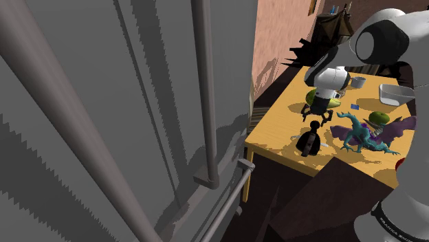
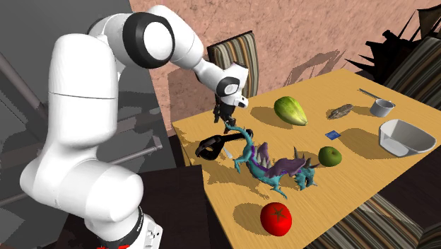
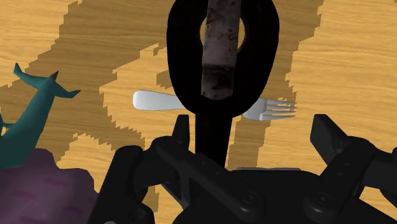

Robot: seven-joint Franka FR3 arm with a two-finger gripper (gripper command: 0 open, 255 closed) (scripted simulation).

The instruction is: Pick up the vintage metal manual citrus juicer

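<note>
Juicer (image 3: 222, 57) is black, loop-headed, with mottled grey lever.

The worktop (image 2: 321, 86) carries ten things, one of each kind: one black juicer (image 2: 215, 147), one teal-and-purple dragon figure (image 2: 272, 166), one fork (image 3: 153, 100), one red tomato (image 2: 275, 218) at lower centre, one small round green fruit (image 2: 329, 156), one larger pale green fruit (image 2: 291, 110), one metal cup (image 2: 383, 107), one white bowl (image 2: 406, 138) at the right edge, one small blue card (image 2: 332, 134), one grey-brown lump (image 2: 341, 111).
</note>
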